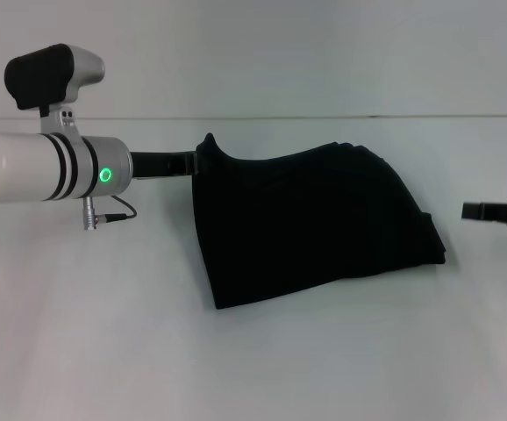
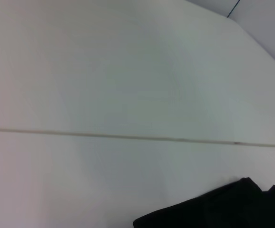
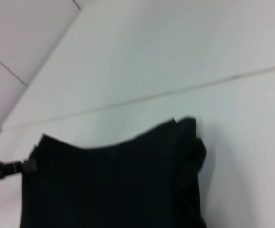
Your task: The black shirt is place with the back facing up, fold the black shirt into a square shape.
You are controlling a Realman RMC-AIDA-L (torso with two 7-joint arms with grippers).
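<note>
Centrally on the white table (image 1: 324, 368) lies the one black shirt (image 1: 310, 224), already folded over itself into a thick, roughly four-sided bundle with stacked layers showing along its right edge. Its upper left corner is pulled up into a small peak, and the left gripper (image 1: 196, 163) meets the cloth exactly there, fingers pinched together on that corner of fabric. The left arm reaches in level from the left side, a green light glowing on its wrist. In the right wrist view the same pinched corner appears at the shirt's (image 3: 113, 180) far edge. The left wrist view catches only a dark edge of the shirt (image 2: 223, 209). Well apart, at the right border of the head view, the right gripper (image 1: 499, 213) hangs away from the cloth; whether its fingers are apart or together cannot be told.
</note>
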